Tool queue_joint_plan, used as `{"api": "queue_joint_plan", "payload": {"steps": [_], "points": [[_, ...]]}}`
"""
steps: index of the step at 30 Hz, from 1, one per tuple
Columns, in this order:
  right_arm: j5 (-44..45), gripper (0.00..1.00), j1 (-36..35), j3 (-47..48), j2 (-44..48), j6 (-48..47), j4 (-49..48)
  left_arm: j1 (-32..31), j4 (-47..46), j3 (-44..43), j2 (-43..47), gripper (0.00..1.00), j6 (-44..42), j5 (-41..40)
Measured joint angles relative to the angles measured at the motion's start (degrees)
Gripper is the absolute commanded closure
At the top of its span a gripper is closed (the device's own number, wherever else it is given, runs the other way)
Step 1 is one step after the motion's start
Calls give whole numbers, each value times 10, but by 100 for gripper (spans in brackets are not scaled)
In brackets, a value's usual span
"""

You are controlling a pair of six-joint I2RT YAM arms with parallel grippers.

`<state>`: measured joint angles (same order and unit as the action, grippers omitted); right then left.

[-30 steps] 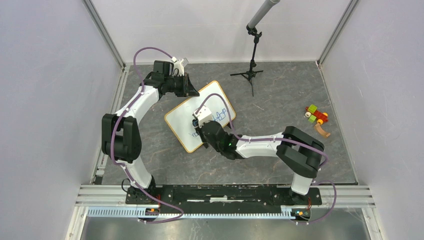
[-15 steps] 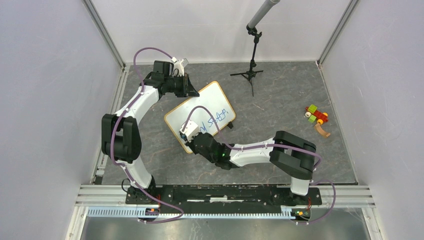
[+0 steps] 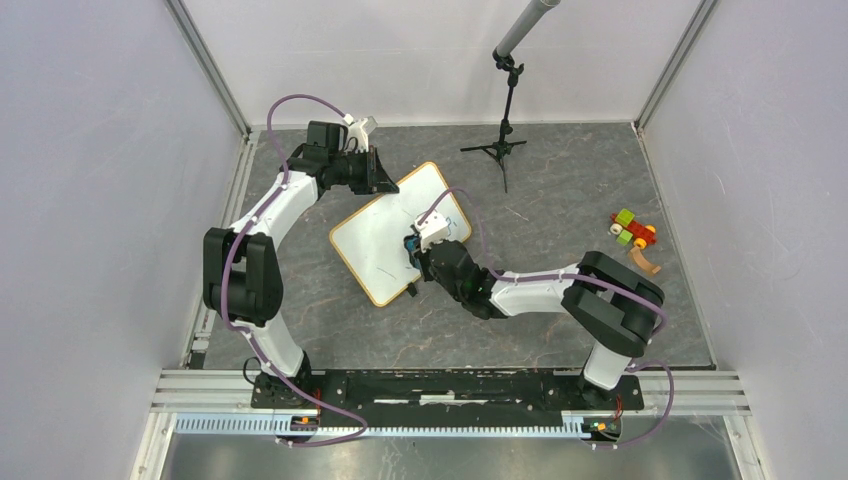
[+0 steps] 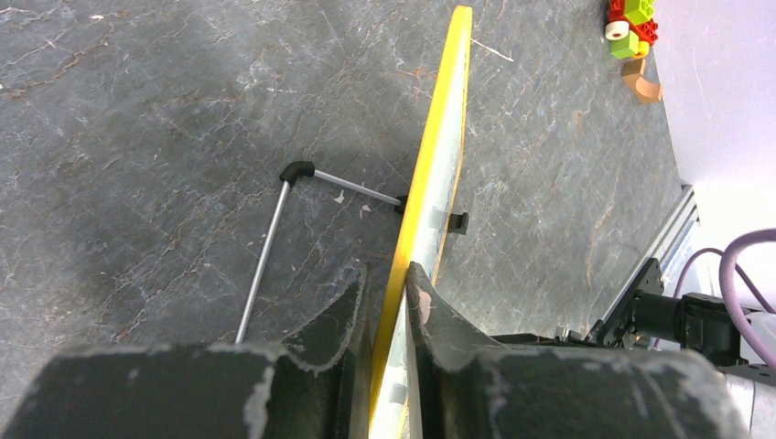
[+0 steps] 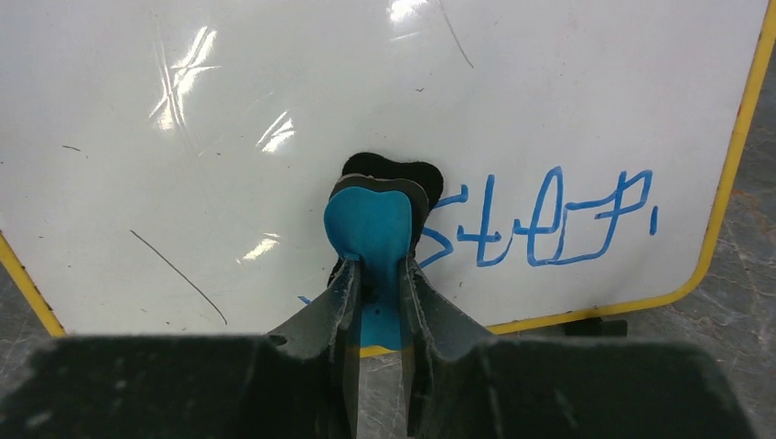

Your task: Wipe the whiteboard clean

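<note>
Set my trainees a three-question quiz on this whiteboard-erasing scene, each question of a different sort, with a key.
1. True or false: the left gripper is shut on the edge of the whiteboard.
2. What is the right gripper holding against the board? A) a marker B) a blue eraser C) a cloth
3. Fill in: the writing on the board, beside the eraser, is ___ in colour.

Key: 1 true; 2 B; 3 blue.

White whiteboard (image 5: 274, 110) with yellow frame, blue handwriting (image 5: 549, 224); blue-and-black eraser (image 5: 371, 229); grey veined table (image 4: 137, 110)
</note>
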<state>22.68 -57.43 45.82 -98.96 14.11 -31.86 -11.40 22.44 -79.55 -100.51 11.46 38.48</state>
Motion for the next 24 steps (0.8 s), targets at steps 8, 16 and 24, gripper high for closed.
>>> {"api": "queue_joint_plan", "payload": {"steps": [8, 16, 24], "points": [[22, 78, -80, 38, -31, -83, -5, 1, 7, 0, 0, 98, -4, 0], [-35, 78, -85, 28, -37, -72, -40, 1, 8, -1, 0, 98, -4, 0], [-83, 78, 13, -48, 1, -2, -83, 0, 7, -2, 0, 98, -4, 0]]}}
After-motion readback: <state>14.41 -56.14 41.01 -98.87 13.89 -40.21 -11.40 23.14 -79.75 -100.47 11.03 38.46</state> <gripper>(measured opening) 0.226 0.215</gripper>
